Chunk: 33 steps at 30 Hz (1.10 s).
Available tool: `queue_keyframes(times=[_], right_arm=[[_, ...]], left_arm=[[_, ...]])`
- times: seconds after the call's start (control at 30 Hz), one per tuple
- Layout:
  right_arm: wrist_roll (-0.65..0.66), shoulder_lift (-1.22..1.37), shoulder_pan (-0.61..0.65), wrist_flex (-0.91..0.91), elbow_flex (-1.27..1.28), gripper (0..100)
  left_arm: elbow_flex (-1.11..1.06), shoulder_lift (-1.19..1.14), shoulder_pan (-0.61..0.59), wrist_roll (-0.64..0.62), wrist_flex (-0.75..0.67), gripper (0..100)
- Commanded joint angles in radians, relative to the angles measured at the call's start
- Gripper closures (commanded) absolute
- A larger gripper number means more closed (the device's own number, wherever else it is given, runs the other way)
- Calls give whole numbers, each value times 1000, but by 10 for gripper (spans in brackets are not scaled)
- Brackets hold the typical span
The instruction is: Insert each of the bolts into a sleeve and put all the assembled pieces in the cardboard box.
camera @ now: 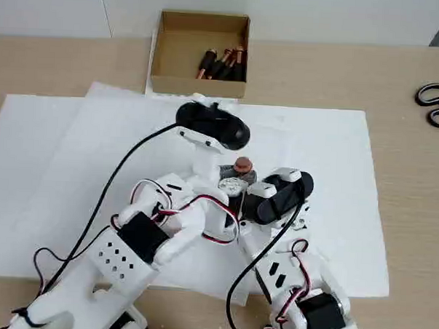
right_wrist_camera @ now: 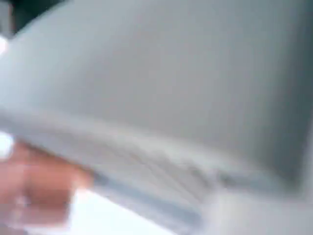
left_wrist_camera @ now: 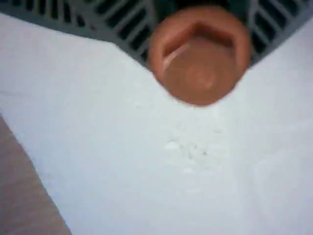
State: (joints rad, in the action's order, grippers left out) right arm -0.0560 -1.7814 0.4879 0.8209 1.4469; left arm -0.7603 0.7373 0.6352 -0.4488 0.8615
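Cardboard box [camera: 182, 53] sits at the far side of the bench [camera: 49, 62], open at the top and just past the far edge of the paper. Inside are several assembled pieces [camera: 222, 64], dark w/ copper ends, lying side by side toward the box's right wall.

Bench is light wood. White paper sheets [camera: 52, 164] overlap across the middle, and both my arms are over them. Scissors [camera: 435, 103] lie at the bench's right edge, well apart from everything else. Pale wall [camera: 321, 16] behind the bench.

A copper piece [camera: 243, 164] is at the centre of the paper, betw. my left end effector [camera: 230, 172] and my right end effector [camera: 254, 182], which meet there. My left wrist cam has it very close, round end facing the lens, over the paper w/ a dark ribbed part [left_wrist_camera: 112, 24] right behind it. My right wrist cam catches a copper blur at one corner, too smeared to read. I can't tell whether either end effector is open, closed or gripping.

A broad stretch of paper lies left of my arms, and a narrower strip betw. my left wrist and the box. The paper's right edge is near my right arm. Black cables [camera: 109, 181] trail back over both arms toward the near edge.
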Motion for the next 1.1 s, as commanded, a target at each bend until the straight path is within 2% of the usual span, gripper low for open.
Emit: queue_keyframes(times=[0.0,0.1,0.53,0.73,0.9,1.07], right_arm=[[-3,-19,-2,-25,-15,992],[-3,-19,-2,-25,-15,992],[-3,-19,-2,-24,-15,992],[-2,-19,-4,-21,-15,992],[-2,-12,-64,-16,-21,992],[0,22,-108,13,-71,992]], left_arm=[[50,17,5,3,83,750],[87,17,3,-23,126,720],[114,129,-210,-29,130,719],[70,121,-411,-26,172,718],[-8,43,-525,92,321,718],[-45,-66,-628,114,331,718]])
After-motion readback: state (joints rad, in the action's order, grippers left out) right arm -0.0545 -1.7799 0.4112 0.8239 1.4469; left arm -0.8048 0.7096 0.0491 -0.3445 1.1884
